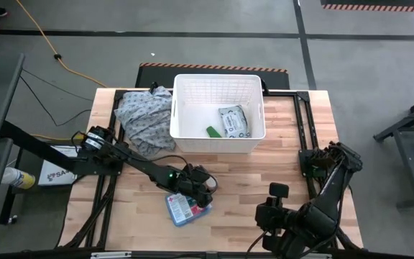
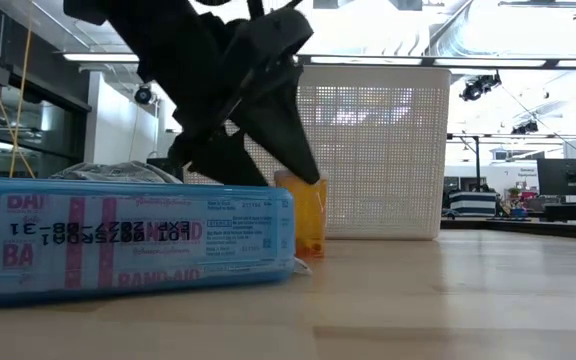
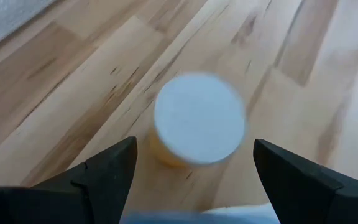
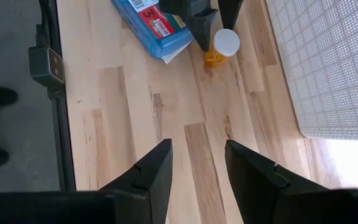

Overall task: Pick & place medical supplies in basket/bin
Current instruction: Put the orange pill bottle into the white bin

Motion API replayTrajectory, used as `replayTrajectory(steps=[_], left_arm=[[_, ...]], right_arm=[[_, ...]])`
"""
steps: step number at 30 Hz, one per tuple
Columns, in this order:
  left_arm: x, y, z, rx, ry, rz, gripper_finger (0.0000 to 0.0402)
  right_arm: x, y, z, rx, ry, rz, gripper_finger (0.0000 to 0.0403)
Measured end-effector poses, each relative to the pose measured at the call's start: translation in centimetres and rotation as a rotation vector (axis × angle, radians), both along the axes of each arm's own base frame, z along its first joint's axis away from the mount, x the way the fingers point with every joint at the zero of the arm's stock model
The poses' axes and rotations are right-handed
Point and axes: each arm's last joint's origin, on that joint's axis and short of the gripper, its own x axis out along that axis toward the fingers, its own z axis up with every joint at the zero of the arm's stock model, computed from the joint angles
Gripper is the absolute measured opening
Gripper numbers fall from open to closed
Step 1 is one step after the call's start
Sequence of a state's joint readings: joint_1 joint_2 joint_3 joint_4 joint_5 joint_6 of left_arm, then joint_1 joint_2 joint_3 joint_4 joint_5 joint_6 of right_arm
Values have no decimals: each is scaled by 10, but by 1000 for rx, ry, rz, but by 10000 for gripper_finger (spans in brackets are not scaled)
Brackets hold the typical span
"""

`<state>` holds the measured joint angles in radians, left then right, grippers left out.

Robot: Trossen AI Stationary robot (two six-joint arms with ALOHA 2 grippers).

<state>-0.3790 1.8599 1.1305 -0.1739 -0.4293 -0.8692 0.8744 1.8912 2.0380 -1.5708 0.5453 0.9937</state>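
Observation:
A small orange bottle with a white cap (image 3: 199,118) stands upright on the table, just right of the blue first-aid box (image 1: 187,208), which lies flat. My left gripper (image 3: 194,149) is open and slants down over the bottle, one finger on each side of the cap, apart from it. In the high view the gripper (image 1: 205,185) partly hides the bottle. The white basket (image 1: 218,147) at the far middle holds a grey-white packet (image 1: 233,121) and a green item (image 1: 213,131). My right gripper (image 4: 197,152) hangs open and high over the near right.
A grey-blue patterned cloth heap (image 1: 144,119) lies left of the basket, against its wall. Bare wood stretches between the bottle and the basket's near wall (image 4: 328,68) and over the table's right half. The low view shows the box (image 2: 128,240) close in front.

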Motion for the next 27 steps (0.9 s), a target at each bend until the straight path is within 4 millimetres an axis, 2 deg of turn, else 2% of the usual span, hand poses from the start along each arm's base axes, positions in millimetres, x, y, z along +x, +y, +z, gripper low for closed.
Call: replayTrajectory(steps=[15,27], left_arm=[[5,5,-10,29,4,22,353],[9,10,-8,32,-17,18,353]], right_arm=[[3,-3,0,-5,1,-5,140],[3,-3,0,-7,-2,-6,140]])
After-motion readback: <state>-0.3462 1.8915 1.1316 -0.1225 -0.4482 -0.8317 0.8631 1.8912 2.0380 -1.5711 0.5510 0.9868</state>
